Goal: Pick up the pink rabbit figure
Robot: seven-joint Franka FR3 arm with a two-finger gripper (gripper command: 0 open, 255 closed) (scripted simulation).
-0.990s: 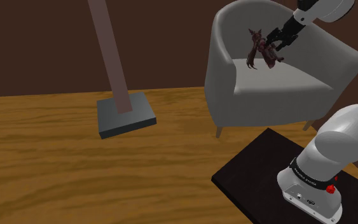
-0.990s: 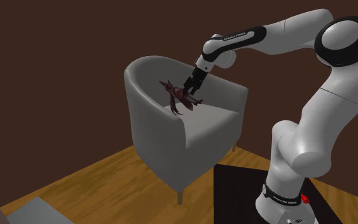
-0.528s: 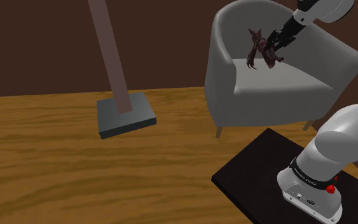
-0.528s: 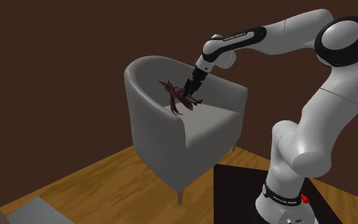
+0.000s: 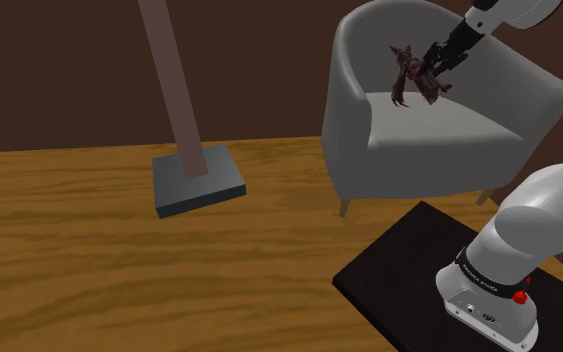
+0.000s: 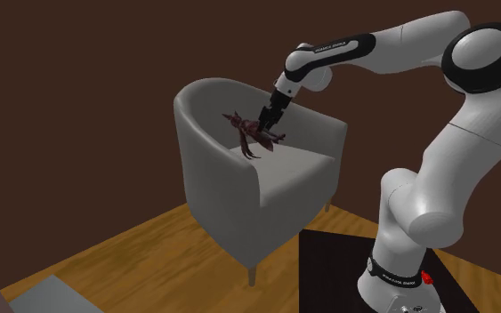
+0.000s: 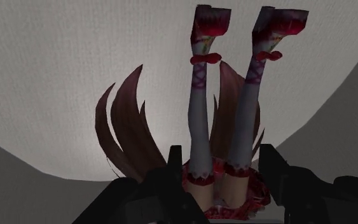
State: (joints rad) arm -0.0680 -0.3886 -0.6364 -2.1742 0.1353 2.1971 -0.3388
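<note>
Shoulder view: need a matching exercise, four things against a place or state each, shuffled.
1 figure
2 armchair
3 slab
4 stand

A black, under the arm's base
B light grey, on short legs
C flat on the wood floor, bearing a post
D clasped by the gripper

Pairs: 1-D, 2-B, 3-C, 4-A

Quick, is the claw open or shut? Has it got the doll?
Claw: closed, holding the dark red doll figure by its skirt, legs pointing away.
</note>
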